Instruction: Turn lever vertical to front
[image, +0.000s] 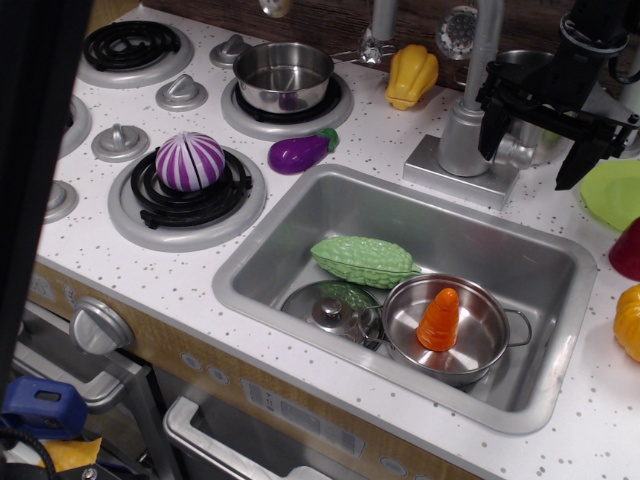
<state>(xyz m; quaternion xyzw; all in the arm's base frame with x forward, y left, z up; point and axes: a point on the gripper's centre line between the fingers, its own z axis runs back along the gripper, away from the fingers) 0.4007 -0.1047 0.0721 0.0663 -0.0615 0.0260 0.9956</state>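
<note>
The grey faucet (463, 135) stands on its square base behind the sink, its tall pipe rising out of the top of the view. The lever (518, 150) is a short silver-grey stub jutting to the right from the faucet's cylindrical body. It is partly hidden by the gripper. My black gripper (530, 165) comes down from the upper right and is open. One finger (490, 130) is just right of the faucet body and the other finger (578, 160) is farther right, so the lever lies between them. I cannot tell whether either finger touches it.
The sink (300, 225) holds a green gourd (362, 260), a lid (328, 310) and a pot with a carrot (440, 320). An eggplant (298, 152), a purple onion (190, 160), a pot on the back burner (283, 75) and a yellow pepper (412, 75) are on the counter. A green object (615, 190) lies right of the gripper.
</note>
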